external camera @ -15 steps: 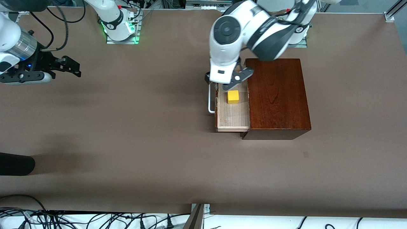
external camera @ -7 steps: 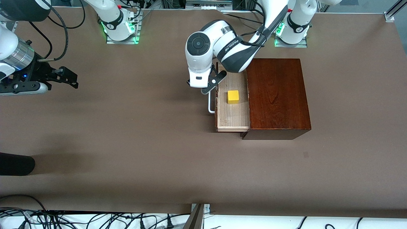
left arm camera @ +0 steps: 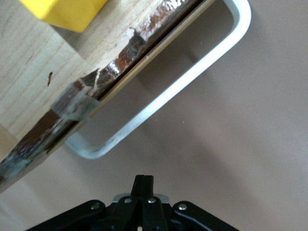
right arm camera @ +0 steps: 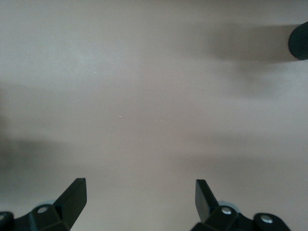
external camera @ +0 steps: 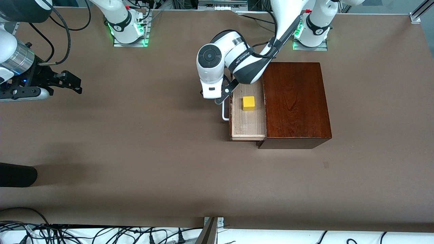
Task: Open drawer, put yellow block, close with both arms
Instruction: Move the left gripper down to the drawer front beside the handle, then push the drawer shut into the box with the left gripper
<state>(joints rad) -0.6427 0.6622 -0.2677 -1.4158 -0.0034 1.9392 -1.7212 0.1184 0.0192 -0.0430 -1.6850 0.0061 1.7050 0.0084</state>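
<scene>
Yellow block (external camera: 248, 103) sits in the open drawer (external camera: 247, 125), centre frame. Left gripper (external camera: 221, 99), fingers together, hovers by the handle (external camera: 224, 113). Right gripper (external camera: 75, 85) waits spread apart, upper left.

The yellow block (external camera: 248, 103) is plain bright yellow on the pale, grained wood lining of the drawer (external camera: 247, 123). The box (external camera: 295, 101) is glossy dark mahogany with darker streaks. The handle (external camera: 224, 112), at the block's nine o'clock, is white. The table (external camera: 135, 142) is flat brown. Both claws are black: left claw (external camera: 221, 98), right claw (external camera: 78, 85).
</scene>
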